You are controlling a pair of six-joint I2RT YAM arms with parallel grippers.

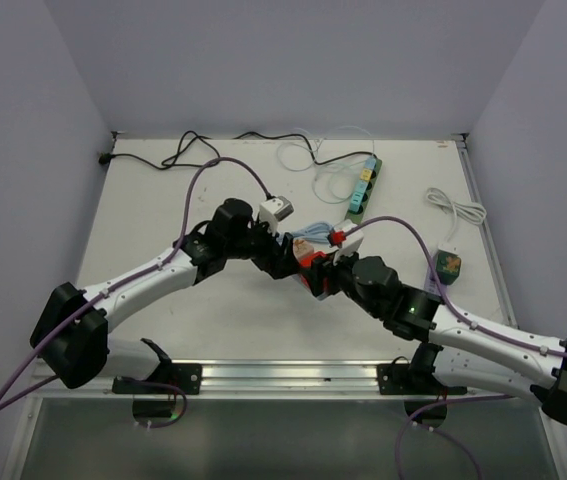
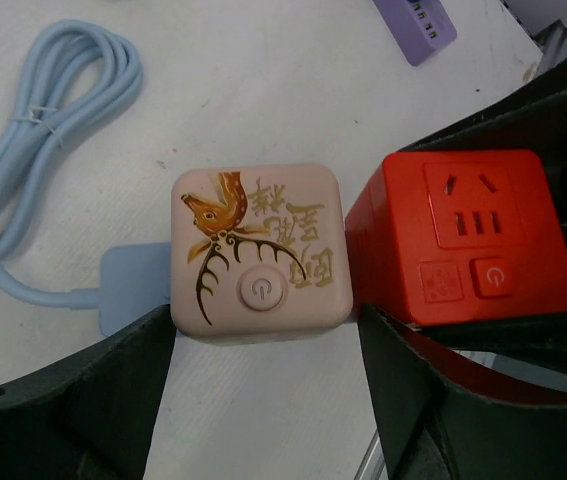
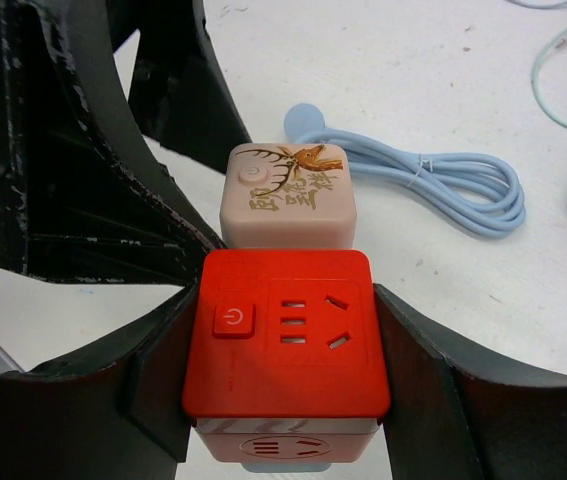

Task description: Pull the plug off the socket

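Red cube [image 3: 288, 330]: right hand [image 3: 285, 390] grip, all views.

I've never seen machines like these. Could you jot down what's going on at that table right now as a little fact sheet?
red cube socket: clamped between the fingers of the right gripper
pink cube: deer print on top, butted against one side of the red cube socket
left gripper: fingers flank the pink cube; grip unclear
blue cable: coiled on the table beside the pink cube
power strip: far side, right arm near it
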